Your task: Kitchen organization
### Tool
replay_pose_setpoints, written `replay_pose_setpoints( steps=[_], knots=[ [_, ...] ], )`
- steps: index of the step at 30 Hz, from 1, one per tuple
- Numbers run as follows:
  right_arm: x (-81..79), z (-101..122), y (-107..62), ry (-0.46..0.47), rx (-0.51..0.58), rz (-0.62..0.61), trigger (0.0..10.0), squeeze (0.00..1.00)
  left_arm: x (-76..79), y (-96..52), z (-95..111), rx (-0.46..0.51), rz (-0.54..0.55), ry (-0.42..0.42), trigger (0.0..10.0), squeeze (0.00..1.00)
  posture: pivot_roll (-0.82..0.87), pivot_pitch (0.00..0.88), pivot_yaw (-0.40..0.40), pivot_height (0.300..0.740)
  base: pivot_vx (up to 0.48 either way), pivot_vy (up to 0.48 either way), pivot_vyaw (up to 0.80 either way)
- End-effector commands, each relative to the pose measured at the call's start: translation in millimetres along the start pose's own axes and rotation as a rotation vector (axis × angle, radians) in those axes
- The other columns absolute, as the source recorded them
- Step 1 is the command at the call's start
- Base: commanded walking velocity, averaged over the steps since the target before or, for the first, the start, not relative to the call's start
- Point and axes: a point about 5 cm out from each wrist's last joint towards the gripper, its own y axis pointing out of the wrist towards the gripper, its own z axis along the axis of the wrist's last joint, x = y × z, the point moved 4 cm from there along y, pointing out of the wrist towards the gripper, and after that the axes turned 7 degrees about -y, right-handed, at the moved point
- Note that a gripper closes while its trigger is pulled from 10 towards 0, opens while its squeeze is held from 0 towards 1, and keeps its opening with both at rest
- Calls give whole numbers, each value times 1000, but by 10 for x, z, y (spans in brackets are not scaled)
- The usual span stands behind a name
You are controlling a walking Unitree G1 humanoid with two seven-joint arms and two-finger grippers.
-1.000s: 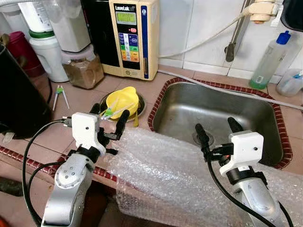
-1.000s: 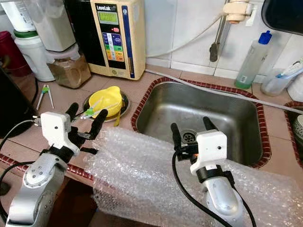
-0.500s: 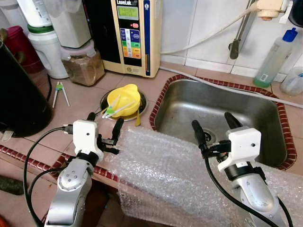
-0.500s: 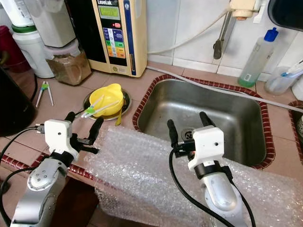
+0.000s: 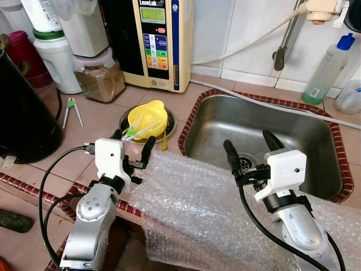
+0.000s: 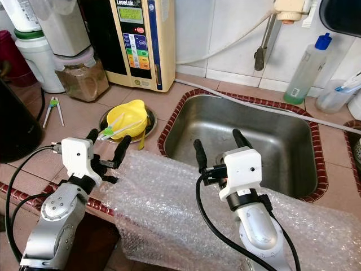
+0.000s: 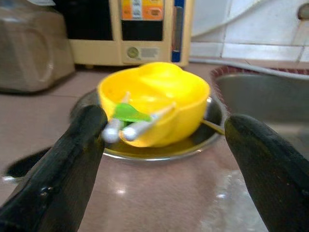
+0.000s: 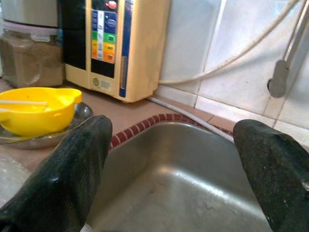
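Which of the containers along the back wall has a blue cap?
The tall clear plastic bottle right of the steel sink; the jars by the cream water machine have white or pink lids.

2 silver arms (image 5: 90,226), black-fingered white pincers.

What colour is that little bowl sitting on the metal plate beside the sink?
Bright yellow. The bowl shows best in the left wrist view, resting on the metal plate.
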Motion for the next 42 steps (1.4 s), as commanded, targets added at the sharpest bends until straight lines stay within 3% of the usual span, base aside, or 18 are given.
replay_pose_setpoints(
  steps=[1, 12, 28, 42],
  knots=[
    [10, 33, -6, 5, 8, -12, 10000, 0, 20, -9, -16, -11, -14, 11, 10000, 0, -55, 104, 44, 740, 0, 0, -800],
    [1, 17, -3, -10, 9, -15, 10000, 0, 27, -48, -3, -20, -47, 65, 10000, 0, -47, 99, 51, 740, 0, 0, -73],
    [-20, 2, -4, -15, 11, -16, 10000, 0, 17, -27, 13, -21, -53, 67, 10000, 0, -44, 94, 62, 740, 0, -202, 0],
    [-23, -7, -15, -23, 10, -14, 10000, 0, 6, -41, 6, -21, -45, 76, 10000, 0, -44, 99, 61, 740, 0, 0, 0]
  ],
)
